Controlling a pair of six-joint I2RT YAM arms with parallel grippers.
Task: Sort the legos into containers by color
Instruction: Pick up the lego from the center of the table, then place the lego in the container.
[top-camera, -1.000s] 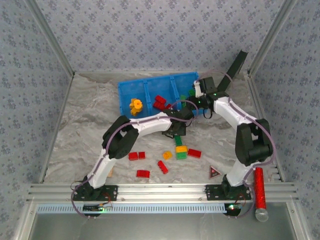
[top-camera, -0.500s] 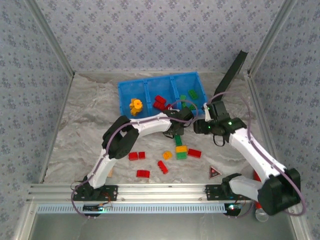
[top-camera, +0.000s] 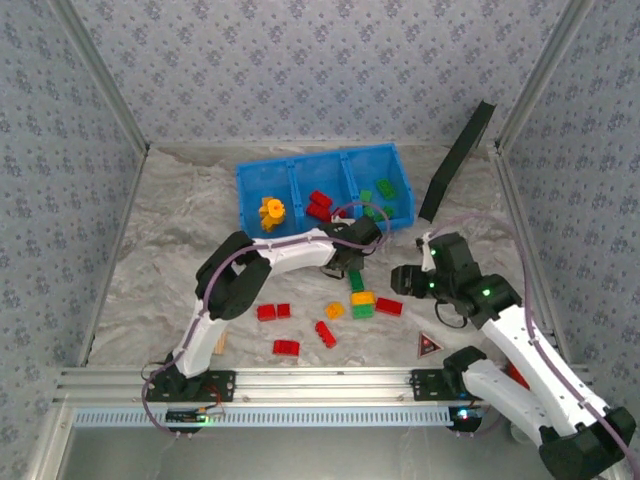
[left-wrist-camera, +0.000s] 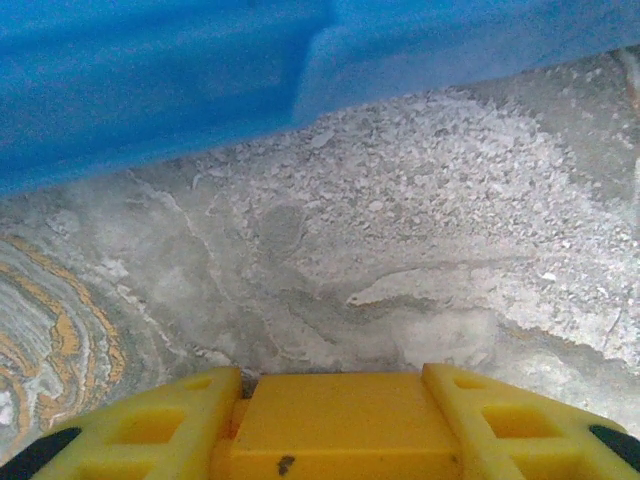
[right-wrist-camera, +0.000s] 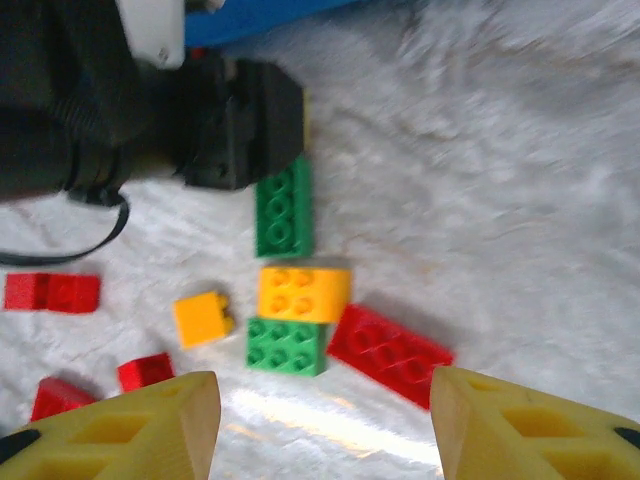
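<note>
Your left gripper (left-wrist-camera: 330, 388) pinches yellow brick (left-wrist-camera: 345, 430) just beside blue bin (left-wrist-camera: 200, 80); right gripper (right-wrist-camera: 325, 415) spread wide, empty, farther from bin, above loose bricks (right-wrist-camera: 303, 292).

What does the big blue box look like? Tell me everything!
The blue box is one bright plastic bin, rectangular, split by two walls into three pockets side by side. It sits open-topped on the marbled table toward the back, slightly askew. The left pocket holds yellow pieces, the middle red bricks, the right green bricks. The left arm reaches across in front of its near edge.
</note>
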